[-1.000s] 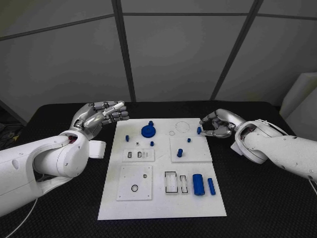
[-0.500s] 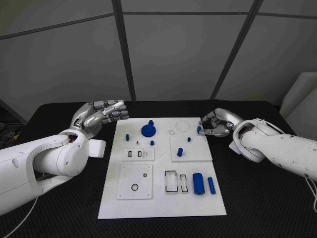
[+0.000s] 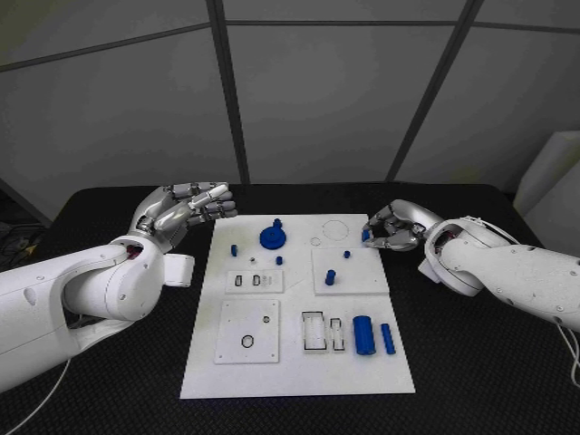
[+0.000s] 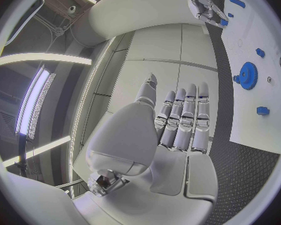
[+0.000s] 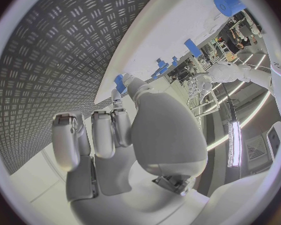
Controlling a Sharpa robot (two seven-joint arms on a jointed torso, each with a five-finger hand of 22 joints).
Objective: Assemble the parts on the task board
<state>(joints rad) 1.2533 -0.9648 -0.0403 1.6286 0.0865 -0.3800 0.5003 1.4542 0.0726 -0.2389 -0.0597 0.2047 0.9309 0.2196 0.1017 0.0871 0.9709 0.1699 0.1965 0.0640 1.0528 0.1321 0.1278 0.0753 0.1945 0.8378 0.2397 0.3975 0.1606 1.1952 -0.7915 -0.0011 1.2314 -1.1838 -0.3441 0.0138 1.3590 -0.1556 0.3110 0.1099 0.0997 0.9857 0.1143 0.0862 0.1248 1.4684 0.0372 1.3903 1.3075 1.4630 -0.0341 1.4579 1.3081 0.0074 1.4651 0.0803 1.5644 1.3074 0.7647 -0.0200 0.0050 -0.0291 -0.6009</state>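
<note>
The task board is a white plate that lies in the middle of the black table, with its long side going away from the robot. On its far part a blue gear stands, and several small blue pegs stand near it. On the near right part a thick blue cylinder lies, and a thinner blue pin lies just beside it on the right. White inset plates with slots sit on the left and the middle of the board.

At the far right edge of the board a small blue part is seen at the fingertips of the right hand. This hand has its fingers curled in, and in the right wrist view the thumb and one finger meet at this blue piece, so it pinches the part there, just over the board edge.

The left hand is raised over the table just beside the far left corner of the board. Its fingers are only slightly bent and it holds nothing; the left wrist view shows the fingers side by side, mostly extended
</note>
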